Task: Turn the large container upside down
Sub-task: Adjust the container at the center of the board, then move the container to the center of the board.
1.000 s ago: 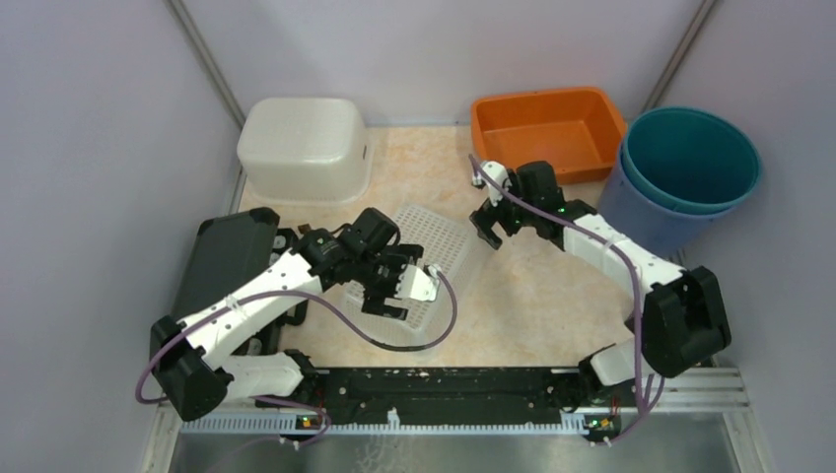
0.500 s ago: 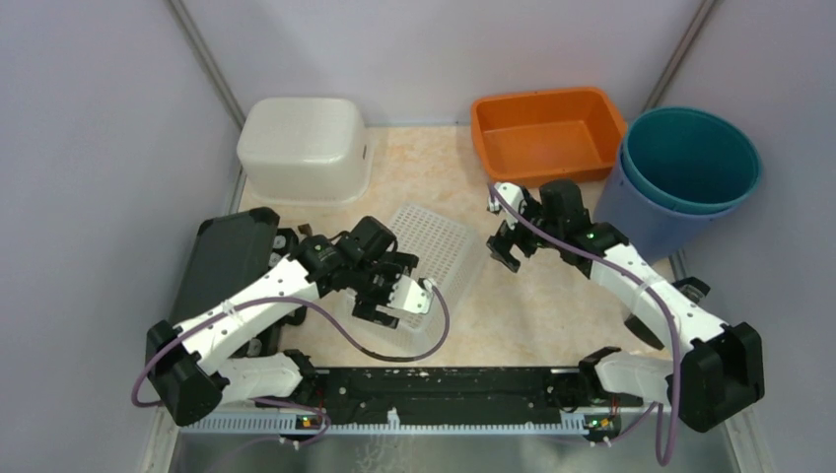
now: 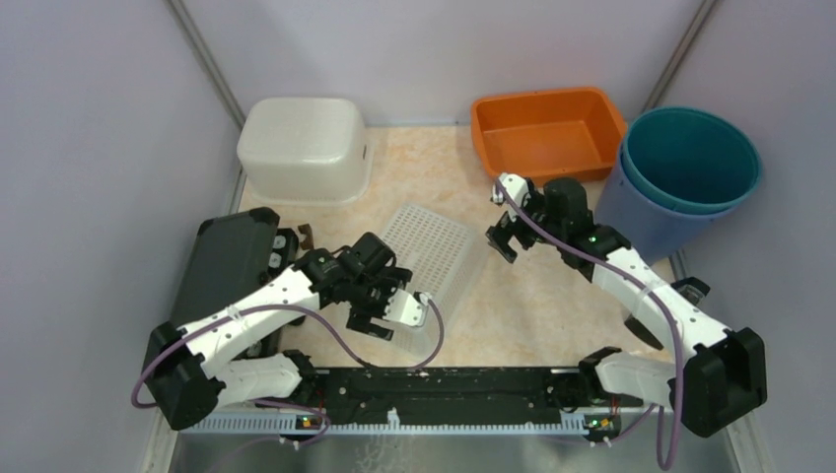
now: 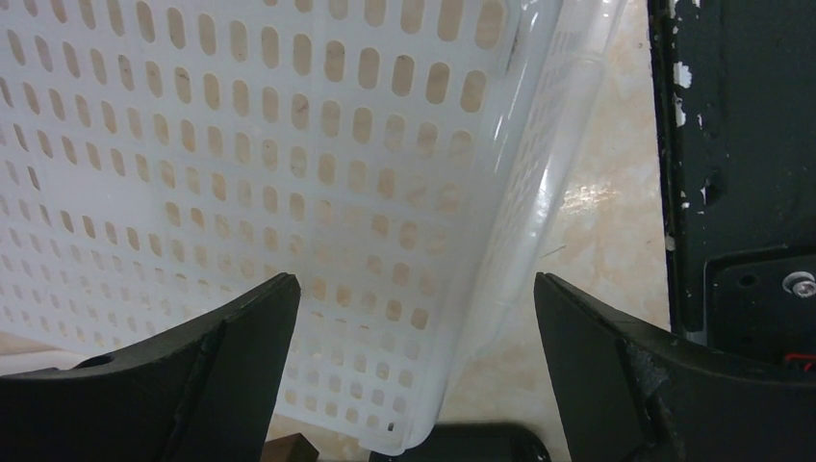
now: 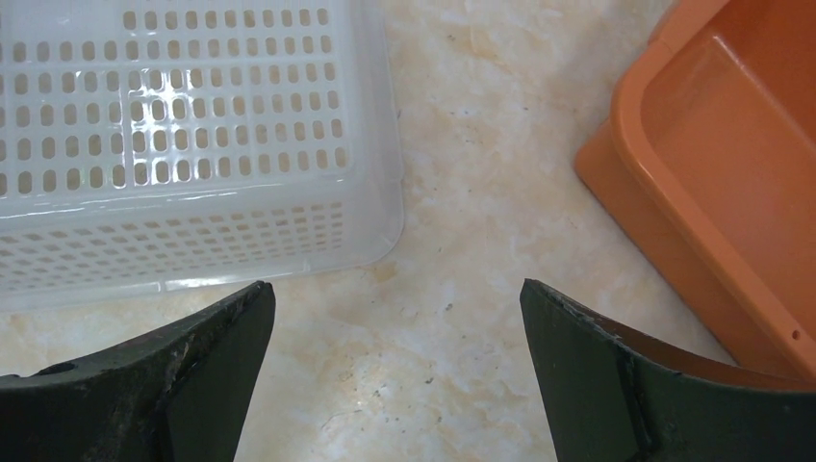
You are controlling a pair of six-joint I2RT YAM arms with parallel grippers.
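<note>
The perforated white basket (image 3: 434, 251) lies in the middle of the counter (image 3: 532, 305), set at a slant, with a flat holed face upward and its walls flaring down to a rim on the surface. In the right wrist view its rounded far-right corner sits flush on the marble-patterned top.

The left tool (image 3: 386, 313) hangs over the basket's near end with its jaws spread wide and nothing between them. In its own wrist view the basket's corner and rim run below the gap without meeting either finger. A narrow strip of bare counter separates that rim from the black rail (image 3: 444, 384) along the near edge.

The right tool (image 3: 503, 241) is just as wide open and holds nothing. It hovers above bare counter between the basket's far-right corner and the orange tray (image 3: 547, 128), apart from both.

The widest open room is to the basket's right and near right. An upturned white tub (image 3: 304, 148) stands at the back left, a black case (image 3: 225, 266) along the left side, and a teal bucket (image 3: 690, 163) nested in a blue bucket (image 3: 641, 222) at the right.
</note>
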